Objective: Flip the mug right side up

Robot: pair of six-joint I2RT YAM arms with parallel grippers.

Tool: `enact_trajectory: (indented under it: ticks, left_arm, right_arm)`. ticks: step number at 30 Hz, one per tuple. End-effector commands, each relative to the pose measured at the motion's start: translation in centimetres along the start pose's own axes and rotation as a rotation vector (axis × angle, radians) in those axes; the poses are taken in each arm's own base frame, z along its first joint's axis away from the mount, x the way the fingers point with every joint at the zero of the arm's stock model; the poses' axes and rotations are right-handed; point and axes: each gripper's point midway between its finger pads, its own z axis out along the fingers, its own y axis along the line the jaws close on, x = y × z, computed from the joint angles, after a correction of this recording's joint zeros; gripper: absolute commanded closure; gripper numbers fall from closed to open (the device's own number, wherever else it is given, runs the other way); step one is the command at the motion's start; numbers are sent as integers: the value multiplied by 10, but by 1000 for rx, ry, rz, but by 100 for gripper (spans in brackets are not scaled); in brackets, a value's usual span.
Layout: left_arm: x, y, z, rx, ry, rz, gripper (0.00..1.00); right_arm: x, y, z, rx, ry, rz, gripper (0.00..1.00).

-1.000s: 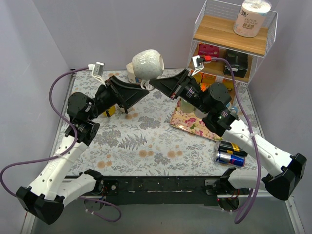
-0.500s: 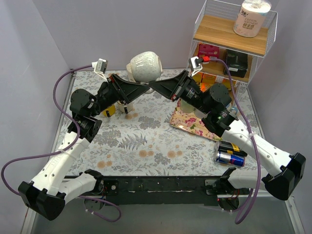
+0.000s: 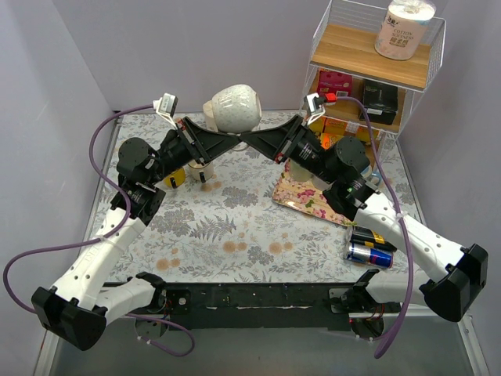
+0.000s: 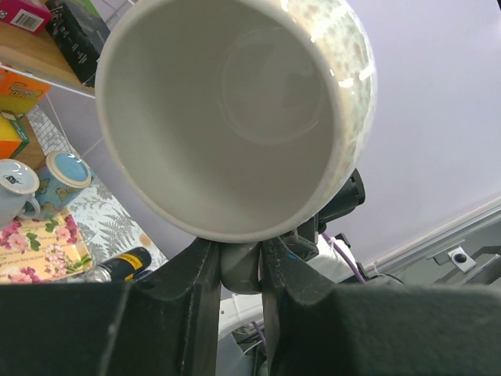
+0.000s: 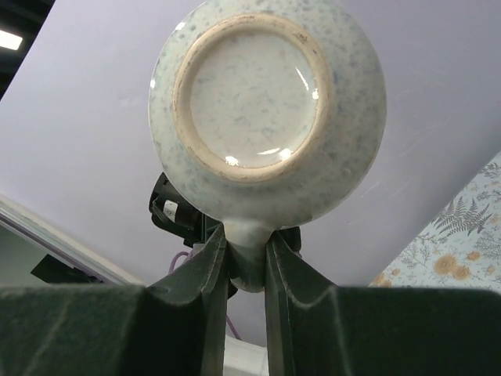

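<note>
We see the fern-patterned tabletop spread under both arms, and at its far right corner a wire shelf rack with a paper roll on its top board. The left arm and the right arm reach up and inward, meeting above the far middle of the tabletop. A flowered tray lies flat beneath the right arm, and two cans lie on their sides near the right edge. The speckled mug is held in the air between the arms, clear of the tabletop and lying on its side: its open mouth faces the left wrist camera, where we look straight into the bare white inside, and its unglazed foot ring faces the right wrist camera. The left pincer is clenched on the mug's handle from one side, and the right pincer is clenched on that same handle from the other, the handle hanging below the mug's body
</note>
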Motion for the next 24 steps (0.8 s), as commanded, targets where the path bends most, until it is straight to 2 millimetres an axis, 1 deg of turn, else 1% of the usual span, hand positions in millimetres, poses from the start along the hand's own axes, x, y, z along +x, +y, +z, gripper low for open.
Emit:
enact_trajectory:
  ticks: [1, 3, 4, 5, 7, 8, 13, 14, 16, 17, 19, 20, 21, 22, 23, 24]
  left_arm:
    - [-10, -21, -2, 29, -27, 82, 100]
    - [-15, -24, -2, 24, -43, 118, 100]
    - [-14, -21, -2, 3, -38, 115, 100]
    - [-16, -20, -3, -6, -49, 124, 100]
    - [-19, -22, -3, -17, -60, 137, 100]
    - [-22, -19, -3, -32, -74, 134, 100]
    - [-29, -14, -4, -88, -106, 136, 100]
    - [-31, -17, -4, -88, -109, 143, 100]
    - [-33, -15, -3, -108, -112, 144, 100]
    - [-36, -18, -3, -107, -118, 152, 100]
    - [-39, -16, -3, -127, -127, 158, 100]
    - [-39, -12, -4, -150, -125, 159, 100]
    - [-42, -13, -3, -160, -131, 168, 100]
    - [-41, -5, -2, -192, -120, 163, 100]
    - [-42, -2, -2, -211, -117, 165, 100]
    - [-45, -3, -1, -218, -120, 185, 100]
  right_arm:
    - [-6, 35, -1, -135, -19, -53, 99]
    - [-4, 27, 0, -99, -7, -56, 99]
    - [-3, 24, 0, -87, -4, -70, 99]
    - [0, 17, 1, -60, 7, -67, 99]
    - [1, 9, 0, -27, 4, -64, 99]
    - [2, 2, 0, -2, 7, -63, 99]
    - [3, -20, -2, 91, -11, -27, 74]
    - [5, -26, -4, 107, -11, -19, 65]
    - [3, -31, -5, 126, -24, -15, 57]
    - [4, -37, -7, 147, -23, -10, 50]
    - [3, -43, -9, 171, -33, -6, 45]
    - [5, -49, -11, 194, -32, 0, 45]
    - [3, -57, -14, 231, -51, 9, 41]
    - [4, -64, -17, 264, -60, 37, 38]
    - [5, -75, -21, 304, -62, 56, 36]
    - [6, -81, -26, 327, -70, 73, 35]
